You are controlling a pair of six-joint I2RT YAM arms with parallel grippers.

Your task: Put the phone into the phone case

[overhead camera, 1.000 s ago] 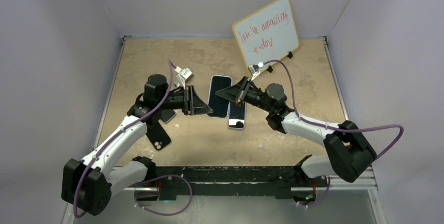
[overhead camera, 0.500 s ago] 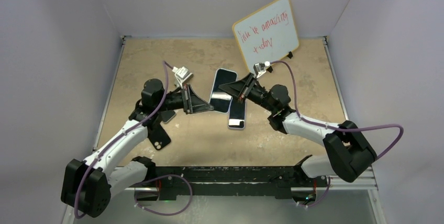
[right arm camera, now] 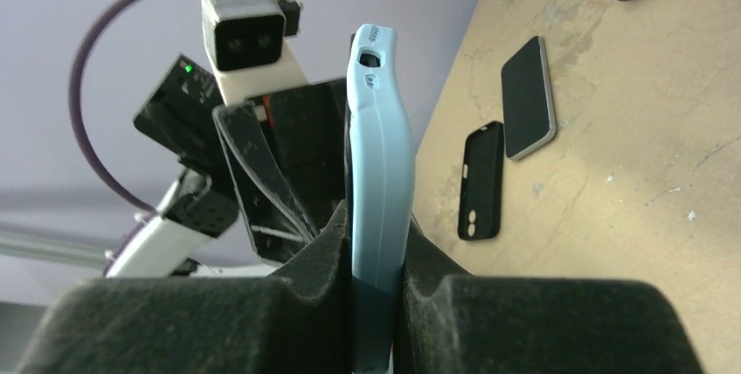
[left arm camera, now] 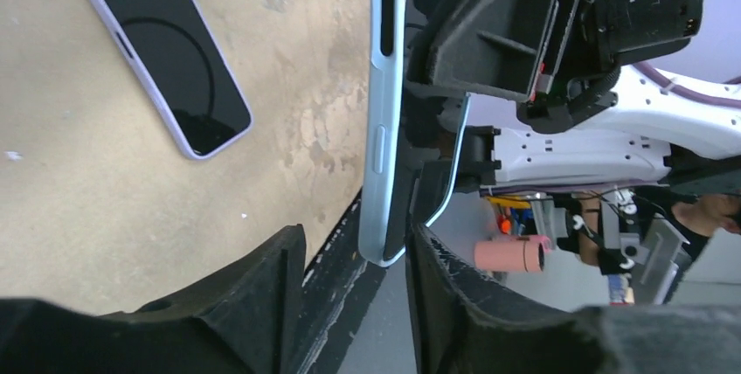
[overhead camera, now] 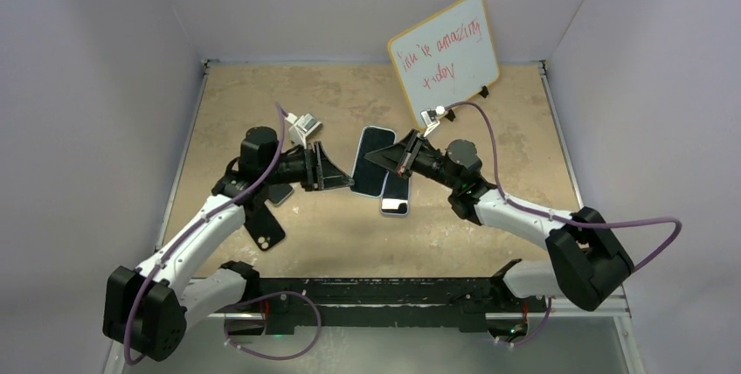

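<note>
Right claw around blue case

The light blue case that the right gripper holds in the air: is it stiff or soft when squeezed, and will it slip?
Probably soft: in the right wrist view the side of the light blue case looks wavy, not straight, above the right gripper that pinches it. Its surface looks matte and rubbery, so it will likely not slip between the pads.
</note>
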